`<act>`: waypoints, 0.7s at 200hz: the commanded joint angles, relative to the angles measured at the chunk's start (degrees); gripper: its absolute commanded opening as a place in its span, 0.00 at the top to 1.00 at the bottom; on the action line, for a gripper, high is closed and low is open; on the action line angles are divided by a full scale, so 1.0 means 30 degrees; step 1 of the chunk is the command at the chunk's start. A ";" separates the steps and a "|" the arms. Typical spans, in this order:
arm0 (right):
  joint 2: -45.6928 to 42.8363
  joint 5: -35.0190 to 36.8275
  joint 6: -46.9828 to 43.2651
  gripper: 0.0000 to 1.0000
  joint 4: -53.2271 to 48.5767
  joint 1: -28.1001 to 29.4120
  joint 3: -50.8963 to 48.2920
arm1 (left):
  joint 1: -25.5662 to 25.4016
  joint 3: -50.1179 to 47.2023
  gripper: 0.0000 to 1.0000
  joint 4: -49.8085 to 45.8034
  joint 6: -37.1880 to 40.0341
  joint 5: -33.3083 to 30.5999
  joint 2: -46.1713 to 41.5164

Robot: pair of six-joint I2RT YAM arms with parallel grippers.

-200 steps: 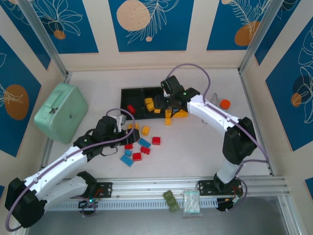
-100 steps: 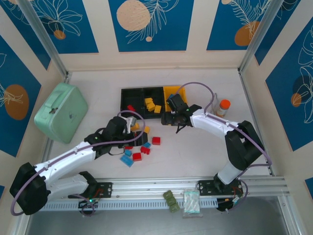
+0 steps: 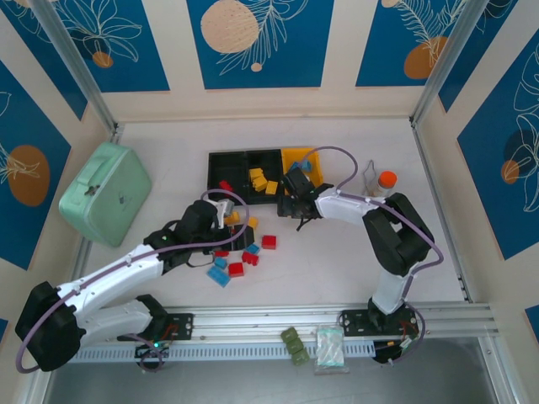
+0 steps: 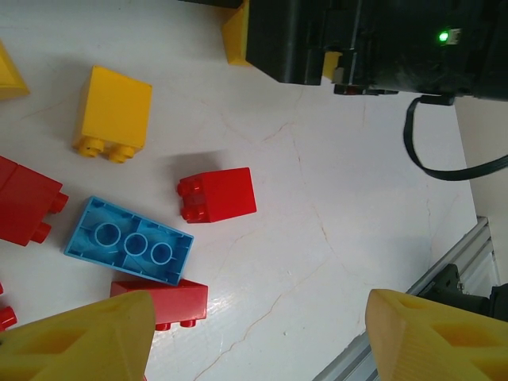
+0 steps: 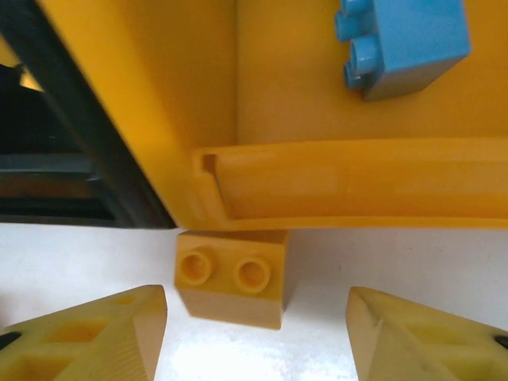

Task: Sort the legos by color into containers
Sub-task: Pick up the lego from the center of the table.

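Right claw (image 5: 255,317) hangs with its two fingers well apart over a yellow brick (image 5: 234,278). This brick lies on the surface (image 5: 381,254), just beside the outer wall of the yellow bin (image 5: 333,182); I cannot tell if brick and wall touch. So I judge that the step in hand is the pick of this brick.

For the next move I must lower the claw straight, so that the fingers pass on both sides of the brick without hitting the bin wall. Then I shut them and carry the brick to the middle black bin (image 3: 263,160), where the yellow ones are collected.

Left claw (image 4: 258,325) is also spread open, above the loose pile. A small red brick (image 4: 218,193) is nearest to its gap, with a long blue brick (image 4: 128,250) beside it. A red pick for the left black bin (image 3: 221,164) seems likely on that side.

Now the count. I see three containers in a row, two black and one yellow. Inside them are one red piece (image 3: 226,185) in the left black bin, three yellow pieces (image 3: 261,181) in the middle one and two blue bricks (image 5: 405,44) in the yellow bin. Loose on the surface I count four red, three blue and about three yellow. The left arm (image 3: 126,269) covers part of the pile, so some may be hidden.
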 commanded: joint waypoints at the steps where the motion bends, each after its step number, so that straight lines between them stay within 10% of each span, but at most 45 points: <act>1: 0.0668 0.0532 0.0192 0.41 0.0299 0.0008 0.0468 | -0.0167 0.0113 0.30 0.0034 0.0071 -0.0260 -0.0102; 140: -0.0729 0.0869 0.0124 0.67 -0.0507 0.1164 -0.0448 | -0.0144 -0.0033 0.30 0.0169 -0.0057 -0.0348 0.0132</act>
